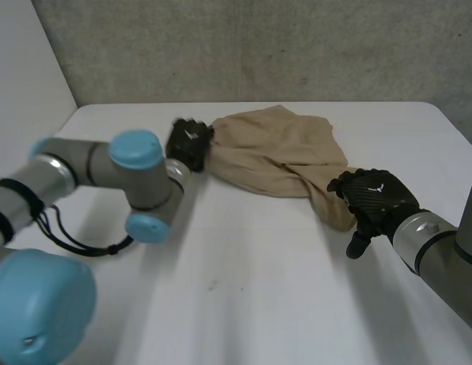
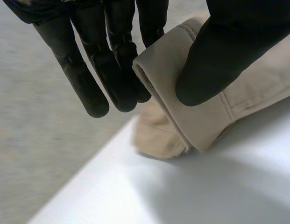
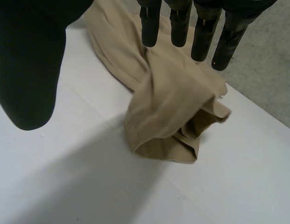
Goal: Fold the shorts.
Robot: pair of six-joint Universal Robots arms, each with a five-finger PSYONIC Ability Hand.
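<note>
Tan shorts (image 1: 274,148) lie crumpled at the far middle of the white table (image 1: 258,304). My left hand (image 1: 188,142) is at their left edge. In the left wrist view its thumb (image 2: 215,56) presses a thick hem of the shorts (image 2: 201,116) against the fingers (image 2: 121,70), so that edge is pinched and slightly raised. My right hand (image 1: 376,198) hovers at the shorts' near right end, fingers straight. In the right wrist view a bunched leg opening (image 3: 173,112) lies below its fingertips (image 3: 201,37), apart from them.
A grey wall (image 1: 258,46) runs behind the table's far edge. My left arm's elbow (image 1: 137,182) reaches over the left side of the table. Bare white tabletop spreads in front of the shorts.
</note>
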